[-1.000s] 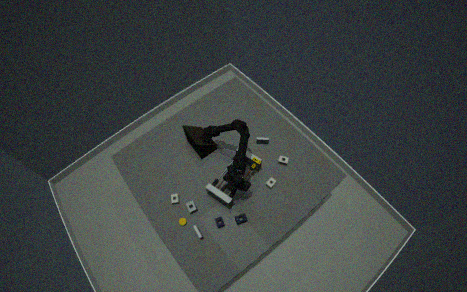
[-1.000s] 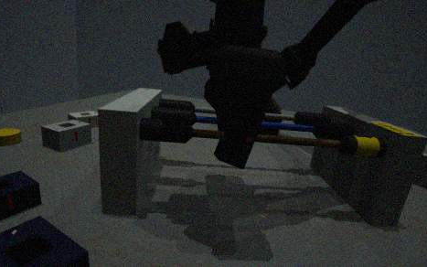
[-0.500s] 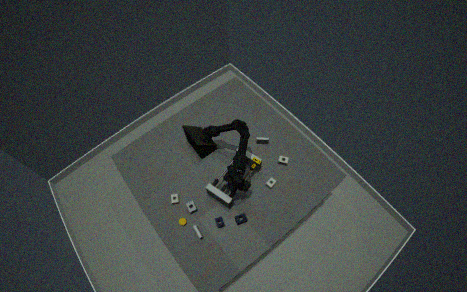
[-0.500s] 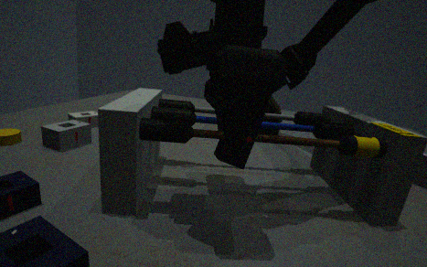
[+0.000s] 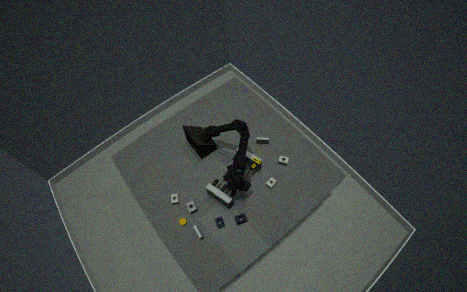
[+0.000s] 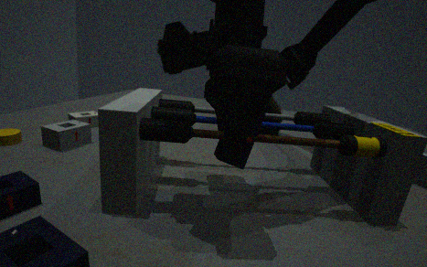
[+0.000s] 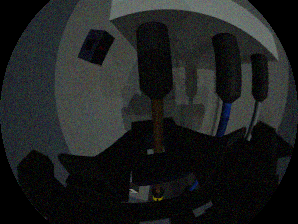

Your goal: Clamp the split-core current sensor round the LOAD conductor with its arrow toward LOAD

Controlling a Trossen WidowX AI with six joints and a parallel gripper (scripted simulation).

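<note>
Around the slim brown conductor (image 6: 296, 140) (image 7: 158, 120), black angular gripper (image 6: 236, 148), partly closed on something dark, indistinct.

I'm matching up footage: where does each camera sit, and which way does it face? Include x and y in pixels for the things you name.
Top: high overhead, facing down at the table (image 5: 304, 182); the whole black arm (image 5: 244, 142) shows.
Exterior: low beside the brown, blue and grey conductors, looking across them; the black hand (image 6: 234, 153) and part of the arm show.
Wrist: on the arm near the hand, facing along its dark fingers toward a pale block (image 7: 200, 12).
Shared: top and exterior both show the round yellow disc (image 5: 182, 221) (image 6: 5, 136).
</note>
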